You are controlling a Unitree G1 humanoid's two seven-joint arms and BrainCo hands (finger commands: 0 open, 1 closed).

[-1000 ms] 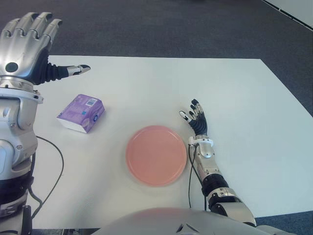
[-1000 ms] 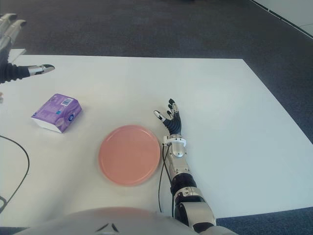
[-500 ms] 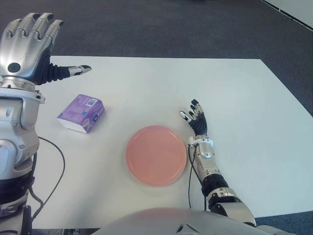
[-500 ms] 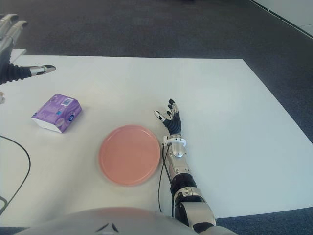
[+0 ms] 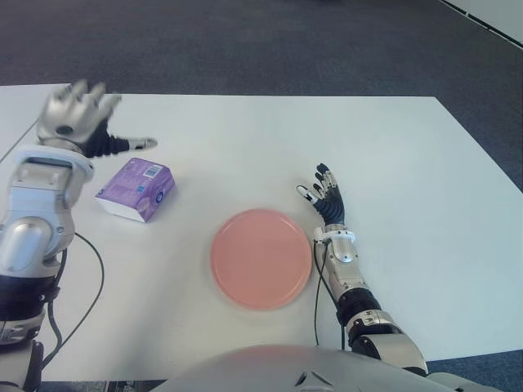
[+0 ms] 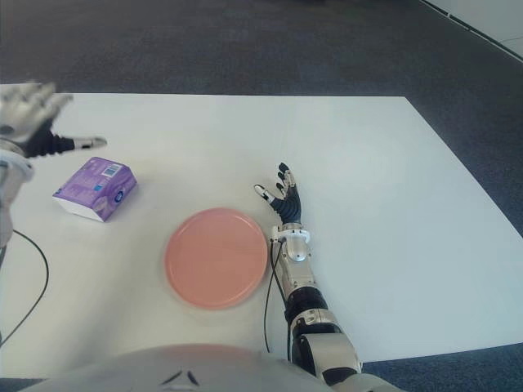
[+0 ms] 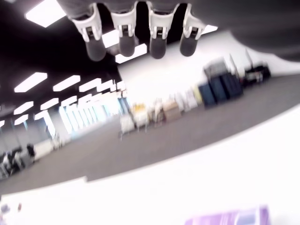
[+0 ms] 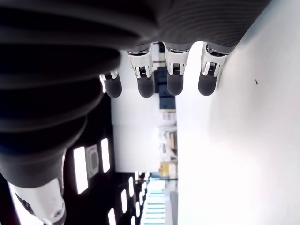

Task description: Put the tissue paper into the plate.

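1. Left eye view showed a broad white table (image 5: 392, 163), with the pink plate (image 5: 261, 258) near the middle of its near half and the purple tissue paper (image 5: 136, 189) pack lying well apart to the plate's left and a little farther off, untouched.

2. Judged the step in hand as the reach for the pack: best done by lowering straight down over it, straddling its two long sides with thumb on one and fingers on the other, then closing gently since soft wrapping would likely dent. Best carried rightward and nearer afterwards, and let go only once above the plate's centre.

3. Saw the left hand (image 5: 78, 122) raised just beyond and left of the pack, not touching it, fingers spread wide and thumb stuck out toward the right, holding nothing. Confirmed by the left wrist view: four straight fingertips (image 7: 126, 41) with nothing between them, and a sliver of the purple pack at the frame edge.

4. Found the right hand (image 5: 327, 200) just beside the plate's right rim, fingers loosely extended and empty, idle.
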